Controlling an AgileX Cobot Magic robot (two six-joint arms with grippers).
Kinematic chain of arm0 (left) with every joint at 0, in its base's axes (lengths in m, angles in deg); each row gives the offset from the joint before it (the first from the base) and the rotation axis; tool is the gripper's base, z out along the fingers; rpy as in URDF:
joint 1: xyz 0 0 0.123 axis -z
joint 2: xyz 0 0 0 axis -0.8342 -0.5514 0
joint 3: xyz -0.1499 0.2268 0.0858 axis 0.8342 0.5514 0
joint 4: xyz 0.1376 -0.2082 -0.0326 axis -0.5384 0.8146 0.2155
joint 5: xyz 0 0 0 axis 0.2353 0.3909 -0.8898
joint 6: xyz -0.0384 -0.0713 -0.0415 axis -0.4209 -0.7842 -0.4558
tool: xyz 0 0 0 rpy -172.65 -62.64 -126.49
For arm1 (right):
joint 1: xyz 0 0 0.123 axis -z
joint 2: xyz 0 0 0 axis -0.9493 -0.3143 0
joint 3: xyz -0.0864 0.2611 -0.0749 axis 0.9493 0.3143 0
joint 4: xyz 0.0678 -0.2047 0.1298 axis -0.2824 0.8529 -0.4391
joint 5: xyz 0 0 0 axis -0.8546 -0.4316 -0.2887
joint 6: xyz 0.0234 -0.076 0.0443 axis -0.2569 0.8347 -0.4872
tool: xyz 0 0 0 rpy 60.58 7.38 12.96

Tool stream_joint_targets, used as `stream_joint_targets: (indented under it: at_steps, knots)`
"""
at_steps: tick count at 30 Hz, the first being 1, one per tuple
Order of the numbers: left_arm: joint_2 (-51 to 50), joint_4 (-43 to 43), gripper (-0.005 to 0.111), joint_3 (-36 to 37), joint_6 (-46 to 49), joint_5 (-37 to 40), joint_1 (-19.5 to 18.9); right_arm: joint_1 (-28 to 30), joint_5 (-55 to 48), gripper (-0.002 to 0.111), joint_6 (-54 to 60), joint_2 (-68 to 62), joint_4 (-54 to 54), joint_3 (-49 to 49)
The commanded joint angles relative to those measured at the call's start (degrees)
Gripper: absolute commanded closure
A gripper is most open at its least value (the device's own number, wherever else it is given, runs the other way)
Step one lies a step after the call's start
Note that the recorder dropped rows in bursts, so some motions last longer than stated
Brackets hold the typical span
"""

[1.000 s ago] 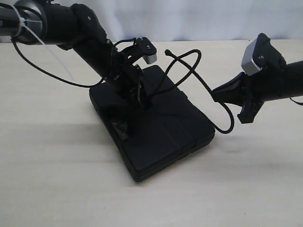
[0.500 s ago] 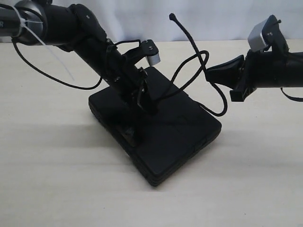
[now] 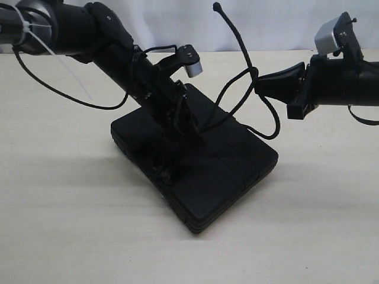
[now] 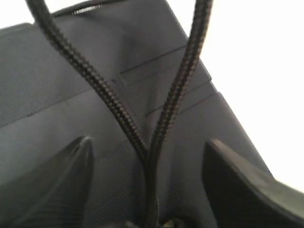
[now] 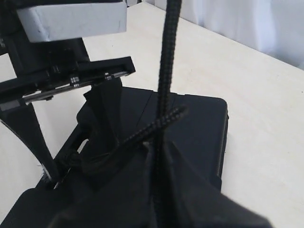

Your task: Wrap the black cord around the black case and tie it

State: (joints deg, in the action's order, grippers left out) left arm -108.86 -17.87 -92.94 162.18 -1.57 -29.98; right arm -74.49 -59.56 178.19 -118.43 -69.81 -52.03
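The black case [image 3: 201, 171] lies flat on the table, one corner pointing toward the front. My left gripper [image 3: 185, 123] hovers just over its top, open, its fingers [image 4: 52, 185] wide apart. Two strands of the black cord [image 4: 175, 95] run between them and meet over the case [image 4: 57, 85]. My right gripper [image 3: 259, 86] hovers above the case's right side, shut on the cord [image 3: 240, 50], whose knobbed tip [image 3: 217, 7] stands up in the air. In the right wrist view the cord [image 5: 168, 57] rises straight out of the shut gripper [image 5: 159, 147], above the case [image 5: 199, 123].
A slack loop of cord [image 3: 273, 121] hangs below my right gripper onto the case's far right edge. The pale wooden table [image 3: 71, 225] surrounds the case. A white backdrop [image 3: 266, 23] closes the far side. The left arm's own cable [image 3: 65, 94] droops at the left.
My right gripper has risen and moved left with the cord, lifting its tip upright. The left gripper moved a little right over the case, and the case turned slightly.
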Motion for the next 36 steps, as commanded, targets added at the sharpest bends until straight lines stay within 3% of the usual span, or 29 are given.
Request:
stream_joint_targets:
  at_steps: [1, 4, 8, 14, 23, 28, 31, 36]
  knots:
    - [5.2, 1.9, 0.045, -0.2, 0.1, -3.3, -1.4, 0.0, -0.6, 0.104, 0.4, 0.3, -0.6, 0.1]
    - [8.9, 9.1, 0.045, -0.2, 0.1, -7.6, -2.8, 0.0, -0.6, 0.104, 0.4, 0.3, -0.6, 0.1]
    - [9.9, 26.2, 0.045, -0.2, 0.1, -12.3, -3.5, 0.0, -0.6, 0.104, 0.4, 0.3, -0.6, 0.1]
    - [6.3, 40.0, 0.045, -0.2, 0.4, -14.9, -3.2, 0.0, -0.6, 0.104, 0.1, 0.3, -0.6, 0.1]
    - [5.3, 47.4, 0.045, -0.2, 8.3, -10.9, -2.2, 0.0, -0.7, 0.104, 0.1, 0.3, -0.6, 0.1]
    - [5.3, 47.4, 0.045, -0.2, 9.3, -14.1, 0.2, 0.0, -0.8, 0.104, 0.1, 0.3, -0.6, 0.1]
    - [5.3, 47.1, 0.056, -0.2, 9.5, -15.2, 1.4, 0.0, -0.8, 0.104, 0.1, 0.3, -0.6, 0.1]
    - [5.3, 47.1, 0.097, -0.2, 9.3, -16.3, 1.3, 0.0, -0.8, 0.104, 0.1, 0.3, -0.6, 0.1]
